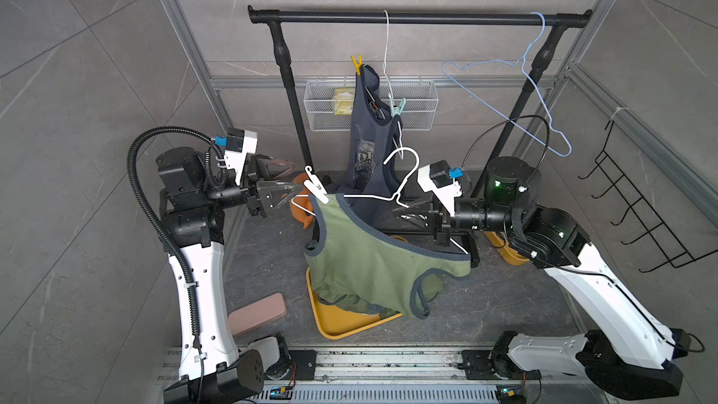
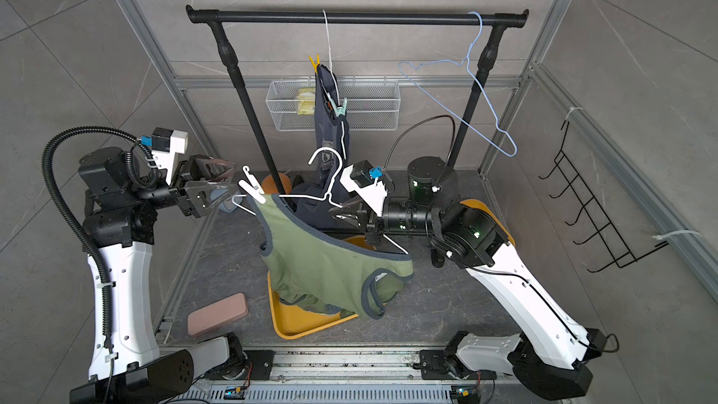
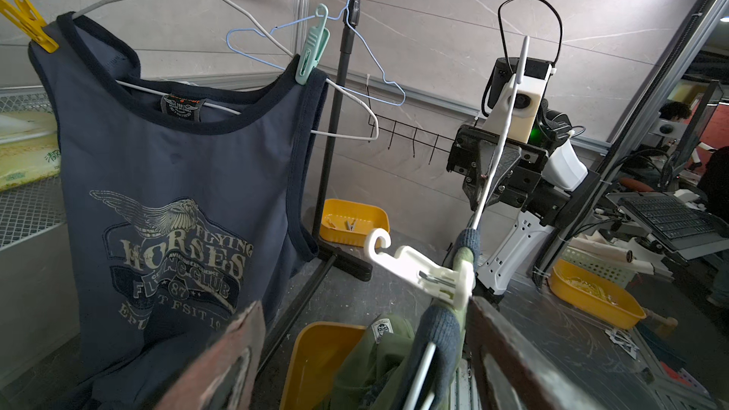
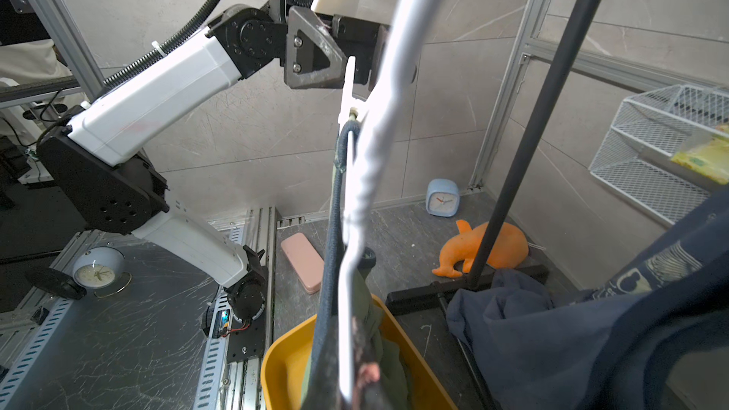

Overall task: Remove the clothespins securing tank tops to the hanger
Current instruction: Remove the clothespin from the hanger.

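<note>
Left hand [image 1: 297, 175]: spread wide, with a finger on either side of the tail end of the white clothespin [image 1: 316, 190]; whether they touch it cannot be told.
White clothespin: clamps one strap of the olive tank top [image 1: 369, 266] to the white hanger [image 4: 394, 57], at the end nearest the left hand.
Right hand [image 1: 400, 211]: clenched on the white hanger's wire right beside the base of its hook, holding it in the air in front of the black rail [image 1: 419, 17].
Olive tank top: hangs from the pinned strap. Its lower part sags into the yellow tray [image 1: 330, 331] on the table, and one strap loop dangles loose.
Blue tank top [image 3: 177, 159]: hangs on a second hanger from the rail, pinned by a yellow clothespin [image 3: 29, 25] and a mint clothespin [image 3: 313, 53].
</note>
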Robot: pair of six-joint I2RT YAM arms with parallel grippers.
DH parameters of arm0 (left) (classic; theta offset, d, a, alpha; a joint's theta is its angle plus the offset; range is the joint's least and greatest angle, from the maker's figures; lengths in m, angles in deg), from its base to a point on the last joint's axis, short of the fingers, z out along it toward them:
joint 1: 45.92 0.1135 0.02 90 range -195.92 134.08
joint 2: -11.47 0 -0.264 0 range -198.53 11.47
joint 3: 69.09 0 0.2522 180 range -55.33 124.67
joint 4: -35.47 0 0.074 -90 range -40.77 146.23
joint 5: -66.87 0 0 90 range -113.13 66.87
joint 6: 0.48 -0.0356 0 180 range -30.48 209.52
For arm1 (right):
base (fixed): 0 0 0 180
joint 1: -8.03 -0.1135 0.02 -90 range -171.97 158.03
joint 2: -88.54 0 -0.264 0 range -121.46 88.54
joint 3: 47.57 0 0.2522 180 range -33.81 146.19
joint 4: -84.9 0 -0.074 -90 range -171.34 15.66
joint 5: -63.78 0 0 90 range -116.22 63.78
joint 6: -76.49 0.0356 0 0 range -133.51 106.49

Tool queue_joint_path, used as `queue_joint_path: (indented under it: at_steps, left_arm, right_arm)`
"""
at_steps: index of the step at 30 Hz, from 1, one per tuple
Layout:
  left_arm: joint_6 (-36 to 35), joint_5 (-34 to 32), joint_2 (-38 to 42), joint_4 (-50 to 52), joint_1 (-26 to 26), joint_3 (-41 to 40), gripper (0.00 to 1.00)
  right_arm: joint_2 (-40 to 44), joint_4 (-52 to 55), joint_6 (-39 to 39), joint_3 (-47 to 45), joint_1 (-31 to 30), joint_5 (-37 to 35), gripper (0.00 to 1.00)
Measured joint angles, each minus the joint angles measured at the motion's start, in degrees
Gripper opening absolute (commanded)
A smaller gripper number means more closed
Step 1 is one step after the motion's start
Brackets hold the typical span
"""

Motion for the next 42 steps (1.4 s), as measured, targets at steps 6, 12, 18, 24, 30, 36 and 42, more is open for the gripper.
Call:
queue_joint_path:
  at_steps: [6, 12, 18, 24, 30, 36, 42]
  left_arm:
    - [-0.52, 0.00, 0.09, 0.35, -0.31, 0.07, 0.81]
    - [-1.31, 0.00, 0.04, 1.14, -0.87, 1.14, 0.80]
    - [-3.34, 0.02, -0.26, 2.34, -3.82, 2.25, 0.81]
    - [-4.83, 0.02, -1.03, 4.24, -4.52, 3.76, 0.82]
    - [-5.44, 0.02, -1.33, 4.52, -4.52, 3.82, 0.82]
    - [-5.64, 0.02, -2.27, 4.61, -4.57, 4.83, 0.82]
    - [-5.64, 0.02, -2.49, 5.53, -5.16, 6.40, 0.82]
  right_arm:
    - [-3.15, -0.79, 0.33, 1.31, 0.09, 0.39, 0.00]
    - [-3.43, -0.96, 0.37, 1.42, 0.79, 0.39, 0.00]
    - [-3.39, -1.14, 1.33, 1.42, 0.96, 1.25, 0.00]
    - [-3.39, -1.57, 2.08, 1.42, 0.96, 2.36, 0.00]
    - [-2.54, -1.64, 2.51, 1.40, 0.96, 2.93, 0.00]
    - [-0.46, -1.64, 2.51, 1.40, 0.96, 2.95, 0.00]
    - [-0.44, -1.64, 2.51, 1.40, 0.96, 2.95, 0.00]
